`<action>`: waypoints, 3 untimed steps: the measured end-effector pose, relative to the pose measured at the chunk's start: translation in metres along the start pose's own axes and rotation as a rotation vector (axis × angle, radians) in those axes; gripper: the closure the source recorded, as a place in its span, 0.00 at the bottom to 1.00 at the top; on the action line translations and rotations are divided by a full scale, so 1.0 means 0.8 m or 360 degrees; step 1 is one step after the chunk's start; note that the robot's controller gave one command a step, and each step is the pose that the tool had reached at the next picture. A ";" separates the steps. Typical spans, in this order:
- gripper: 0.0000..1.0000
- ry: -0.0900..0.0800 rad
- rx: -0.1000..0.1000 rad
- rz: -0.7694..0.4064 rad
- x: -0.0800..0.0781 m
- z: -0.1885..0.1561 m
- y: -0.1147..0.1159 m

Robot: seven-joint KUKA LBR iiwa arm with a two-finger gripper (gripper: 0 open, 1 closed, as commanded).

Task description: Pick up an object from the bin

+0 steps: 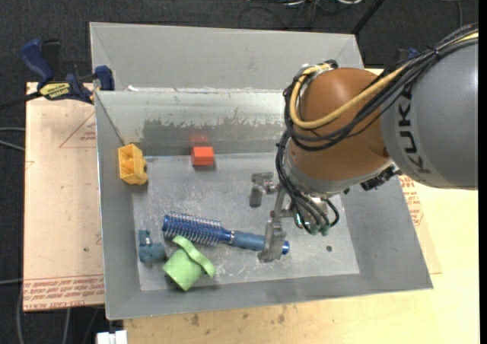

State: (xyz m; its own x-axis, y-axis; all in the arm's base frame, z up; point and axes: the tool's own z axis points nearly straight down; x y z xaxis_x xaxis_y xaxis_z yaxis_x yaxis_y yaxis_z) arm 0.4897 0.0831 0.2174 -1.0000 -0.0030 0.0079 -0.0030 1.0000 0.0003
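My gripper [265,218] hangs low over the right half of the bin floor, under the orange wrist cover. Its two grey fingers stand wide apart, so it is open. The nearer fingertip [271,248] rests at the handle end of a blue hairbrush [204,231], which lies flat with its bristle head pointing left. The far fingertip [260,187] is over bare floor. Nothing sits between the fingers. A light green cup-shaped piece [186,265] lies just below the brush head.
A small teal piece [148,250] lies left of the green one, near the front left corner. An orange cube [202,155] and a yellow block [132,164] sit by the back wall. The arm covers the bin's right side.
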 end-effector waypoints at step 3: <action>1.00 -0.0013 -0.0003 0.0254 0.006 0.139 0.010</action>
State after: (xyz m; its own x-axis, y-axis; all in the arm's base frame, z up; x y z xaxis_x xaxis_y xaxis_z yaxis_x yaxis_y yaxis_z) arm 0.4838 0.0907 0.1065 -0.9877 0.1561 -0.0003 0.1561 0.9877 0.0019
